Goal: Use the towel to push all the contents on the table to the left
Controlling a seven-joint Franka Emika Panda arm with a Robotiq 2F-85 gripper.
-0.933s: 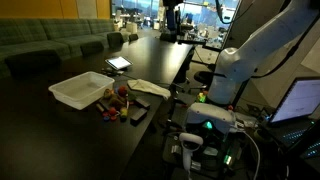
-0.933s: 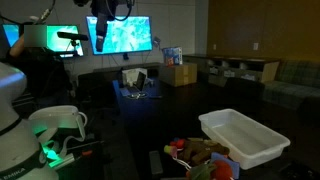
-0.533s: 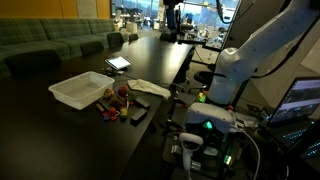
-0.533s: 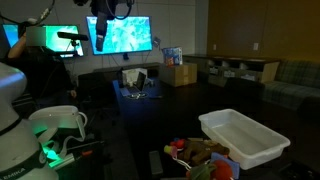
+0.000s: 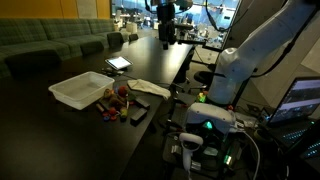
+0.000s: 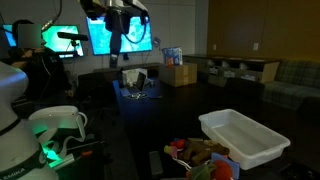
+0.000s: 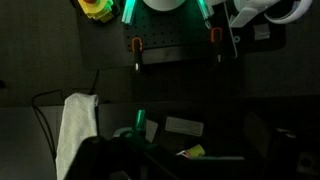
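High above the edge of the worktop, your claw is hanging in the air, well apart from everything on it. It is spread wide open. The towel is lying flat near the worktop's edge, just beside the contents, a cluster of small red, orange and yellow toys with dark flat pieces. The white tray is sitting next to them, and a lit tablet is resting farther back.
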